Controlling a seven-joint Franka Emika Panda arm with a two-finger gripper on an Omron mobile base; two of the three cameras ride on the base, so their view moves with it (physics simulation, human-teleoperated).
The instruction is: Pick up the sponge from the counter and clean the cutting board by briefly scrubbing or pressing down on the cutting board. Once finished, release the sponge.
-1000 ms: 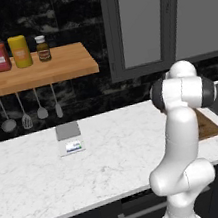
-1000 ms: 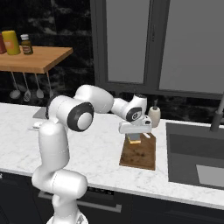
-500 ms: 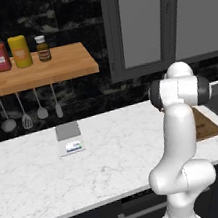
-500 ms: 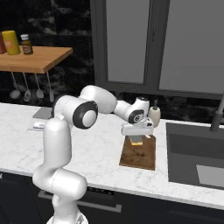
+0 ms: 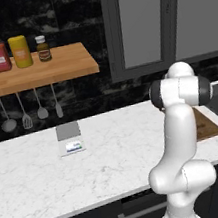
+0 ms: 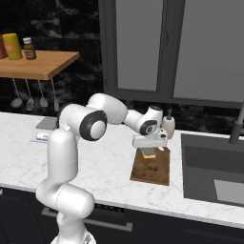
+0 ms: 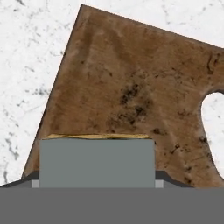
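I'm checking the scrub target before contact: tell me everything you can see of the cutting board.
The cutting board is a flat, dark brown rectangle of worn-looking wood with darker blotches and a rounded hole near one end. It lies flat on the white marble counter, just left of the sink in the right base view, short end toward the front edge. The gripper hangs over its far end, shut on the sponge; whether the sponge touches the board cannot be told.
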